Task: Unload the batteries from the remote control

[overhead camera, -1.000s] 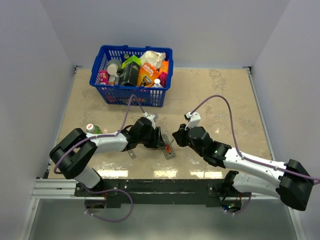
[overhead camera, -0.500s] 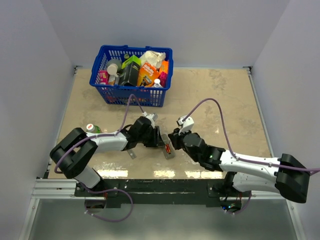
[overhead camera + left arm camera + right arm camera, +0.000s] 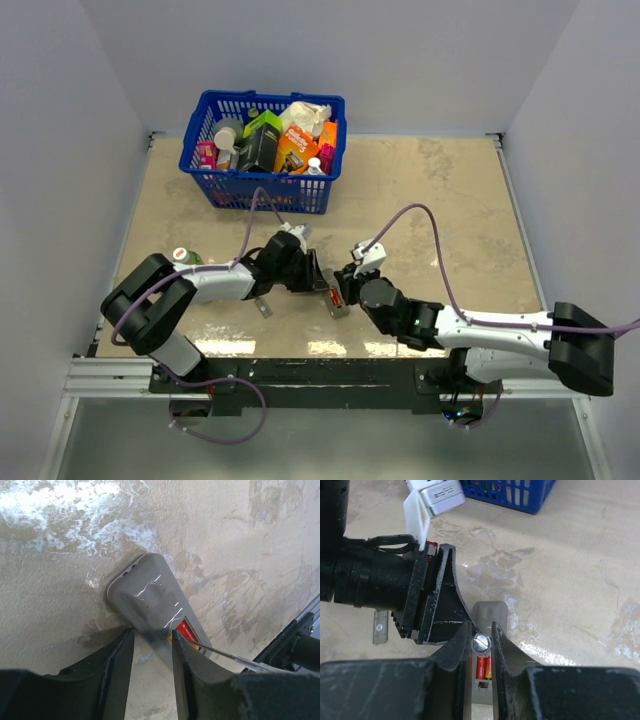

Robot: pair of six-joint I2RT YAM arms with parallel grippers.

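Note:
The remote control lies back-up on the table, its grey body also visible in the top view. My left gripper is shut on the remote control, one finger on each long side. In the open recess sit red-orange batteries, and one battery shows beside my right finger. My right gripper is shut on a thin grey tool, seen end-on just above the recess. The tool's shaft reaches to the battery end. From above, both grippers meet over the remote.
A small grey cover piece lies on the table left of the remote. A blue basket full of packages stands at the back left. A green bottle is near the left arm's elbow. White walls enclose the table.
My right arm has swung left and forward, bringing the tool over the remote's battery recess. The left gripper has closed a little on the remote and stayed in place.

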